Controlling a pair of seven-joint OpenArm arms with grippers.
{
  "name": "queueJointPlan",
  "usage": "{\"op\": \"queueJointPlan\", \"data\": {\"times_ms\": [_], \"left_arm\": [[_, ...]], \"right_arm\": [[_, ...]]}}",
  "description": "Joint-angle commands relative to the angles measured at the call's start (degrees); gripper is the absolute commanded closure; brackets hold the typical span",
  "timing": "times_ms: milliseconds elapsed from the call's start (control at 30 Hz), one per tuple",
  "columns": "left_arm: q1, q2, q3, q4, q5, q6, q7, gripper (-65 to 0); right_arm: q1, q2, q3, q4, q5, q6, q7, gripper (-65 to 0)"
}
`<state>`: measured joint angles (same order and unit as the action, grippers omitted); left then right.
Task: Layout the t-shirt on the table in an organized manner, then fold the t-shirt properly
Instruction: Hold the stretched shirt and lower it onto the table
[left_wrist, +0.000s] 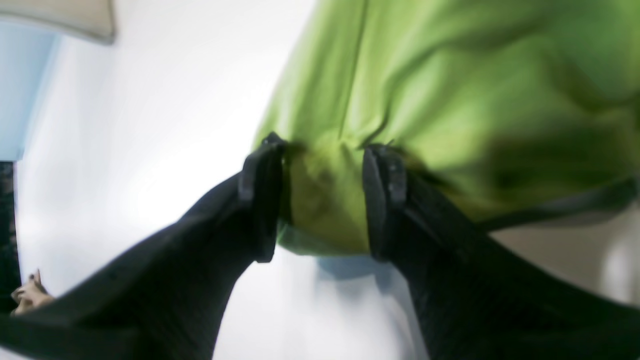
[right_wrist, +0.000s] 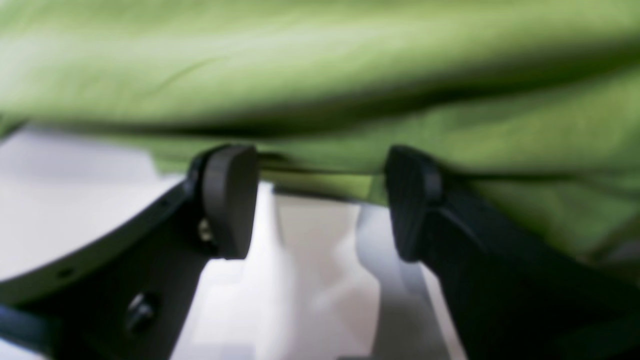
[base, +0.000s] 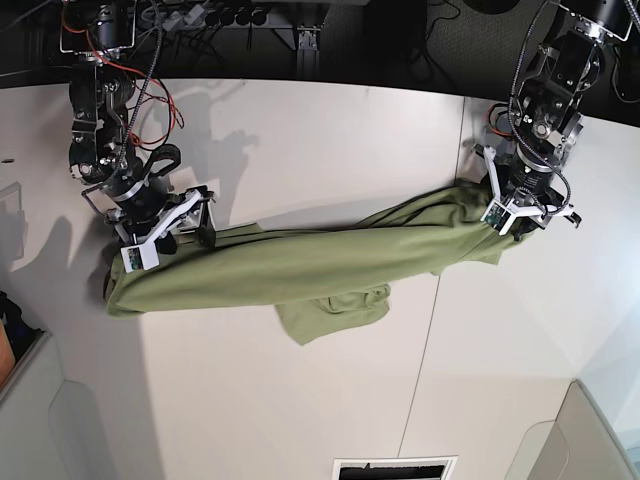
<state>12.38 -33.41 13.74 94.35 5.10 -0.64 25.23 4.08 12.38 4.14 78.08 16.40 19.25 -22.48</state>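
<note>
The olive-green t-shirt (base: 300, 265) lies in a long rumpled band across the white table (base: 300, 400), with a sleeve bulging out at its lower middle. At the right end of the base view, my left gripper (base: 500, 205) is closing on a bunch of the shirt. In the left wrist view that fabric (left_wrist: 450, 75) fills the gap of the left gripper (left_wrist: 325, 150) and hangs just above the table. At the shirt's other end my right gripper (base: 170, 232) stands open. In its wrist view the cloth (right_wrist: 320, 65) lies just past the right gripper (right_wrist: 320, 165), and bare table shows in the gap.
A thin dark seam (base: 430, 330) runs across the table. Arm bases and cables (base: 200, 18) line the back edge. A dark vent slot (base: 395, 468) sits at the front edge. A person's hand (left_wrist: 30, 297) shows at the left wrist view's lower left.
</note>
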Motion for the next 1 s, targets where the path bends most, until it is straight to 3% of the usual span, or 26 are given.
{"op": "queueJointPlan", "data": {"times_ms": [0,67,133,300,467,633,767,900,967], "left_arm": [[-1.7,-0.2,-0.6,-0.7,0.5,0.0,-0.7,-28.2],[-3.2,0.8,-0.6,-3.0,1.2,-0.2,-0.6,-19.0],[-4.0,1.2,-0.6,-3.9,2.6,0.1,-0.6,-1.8],[-5.7,0.9,-0.6,-2.1,5.7,2.8,2.3,0.0],[-4.6,-2.4,-0.6,7.9,6.5,3.8,4.6,0.0],[-2.9,-6.8,-0.6,20.4,6.4,4.0,7.2,0.0],[-2.6,-8.4,-0.6,27.0,6.5,4.5,9.5,0.0],[-2.5,-8.5,-0.6,29.3,7.2,4.4,9.7,0.0],[-2.5,-8.5,-0.6,29.2,7.2,3.8,9.8,0.0]], "right_arm": [[1.5,0.6,0.2,-0.8,-1.4,-1.3,-0.3,-35.2],[3.5,0.6,0.2,-2.4,-1.9,-1.3,0.0,-19.4],[5.4,0.6,0.2,-2.8,-2.9,-1.3,0.0,0.0],[10.6,0.9,0.4,-2.7,-5.9,-1.1,-1.5,0.0],[11.6,2.0,3.8,3.5,-5.7,-1.0,-5.0,0.0],[11.4,3.8,9.4,12.1,-0.5,-1.0,-11.1,0.0],[11.3,6.3,12.4,15.2,3.2,-0.6,-13.2,0.0],[11.3,7.8,14.2,16.7,7.0,3.4,-14.6,0.0],[11.3,7.9,14.2,16.6,7.6,3.7,-14.6,0.0]]}}
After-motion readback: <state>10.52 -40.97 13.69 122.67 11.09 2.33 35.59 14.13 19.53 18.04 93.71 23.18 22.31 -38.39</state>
